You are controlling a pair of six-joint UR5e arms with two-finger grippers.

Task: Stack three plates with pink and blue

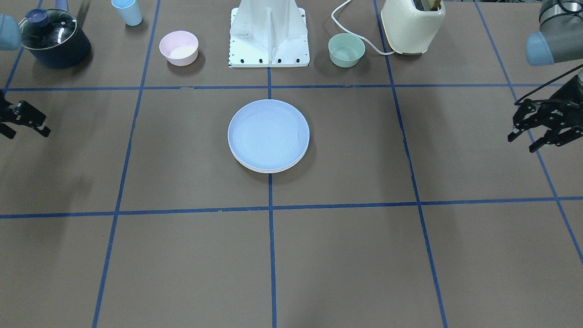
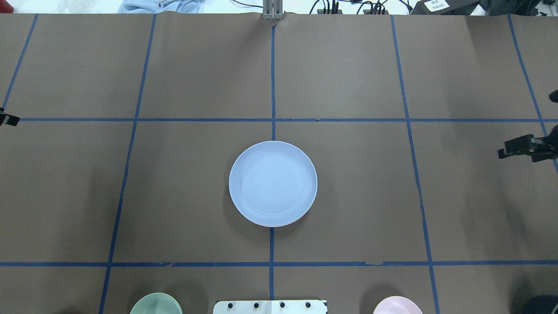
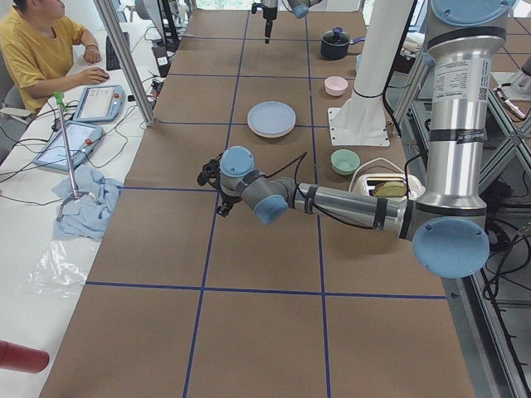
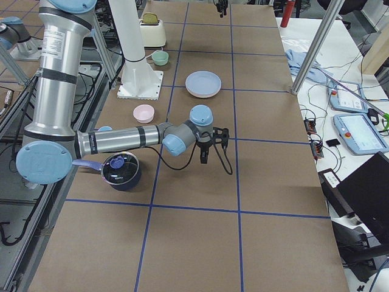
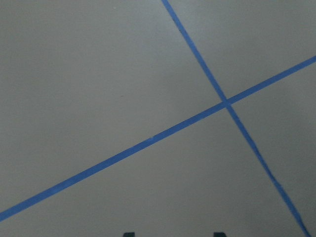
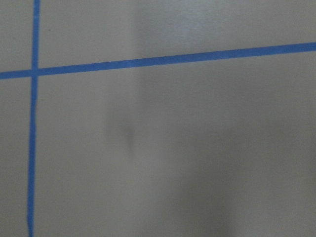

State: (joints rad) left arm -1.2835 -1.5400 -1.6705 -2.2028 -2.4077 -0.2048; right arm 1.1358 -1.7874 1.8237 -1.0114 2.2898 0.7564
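Silver arm tubes carry pale blue joint caps; left tool and right tool are black.

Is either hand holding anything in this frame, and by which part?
Nothing is held: left hand and right hand are both open and empty, away from the plate stack.

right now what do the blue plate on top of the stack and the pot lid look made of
The blue plate: probably matte plastic; even pale colour, soft dull sheen, faint moulded rings, no sharp glare.
The pot lid: looks like clear glass; you can see through it and it catches bright reflections. Rim possibly metal.
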